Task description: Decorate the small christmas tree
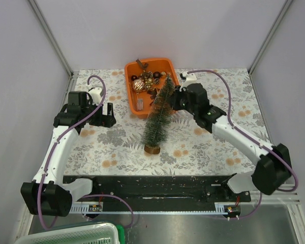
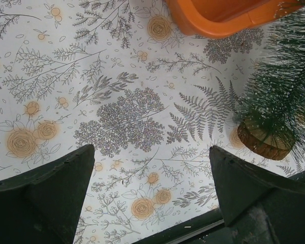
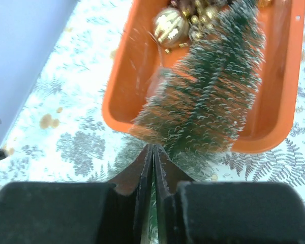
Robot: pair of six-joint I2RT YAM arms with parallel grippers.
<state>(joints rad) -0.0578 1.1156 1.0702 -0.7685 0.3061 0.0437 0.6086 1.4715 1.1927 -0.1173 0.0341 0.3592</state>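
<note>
On the left, the left gripper [image 2: 151,195] hangs over the pale tablecloth printed with grey ferns and orange roses [image 1: 117,137]. Its two dark fingers [image 2: 56,198] stand wide apart, and there is nothing between them but cloth. It is well apart from everything else on the table.

Near the middle stands the small dark green bottle-brush christmas tree with frosted tips [image 1: 158,119]. It rests on its round wooden slice base [image 1: 152,149] on the cloth and leans a little to the right. Its top reaches up over the near edge of the orange plastic tray [image 1: 129,86], which lies just behind it. A shiny gold bauble [image 1: 138,85] and a heap of small brown and gold ornaments lie in the tray.

On the right, the right gripper [image 3: 153,152] comes in at the upper right side of the tree. Its fingers are drawn almost together, with only a thin slit between them. The tips reach the frosted bristles, though I cannot tell whether any are pinched.
</note>
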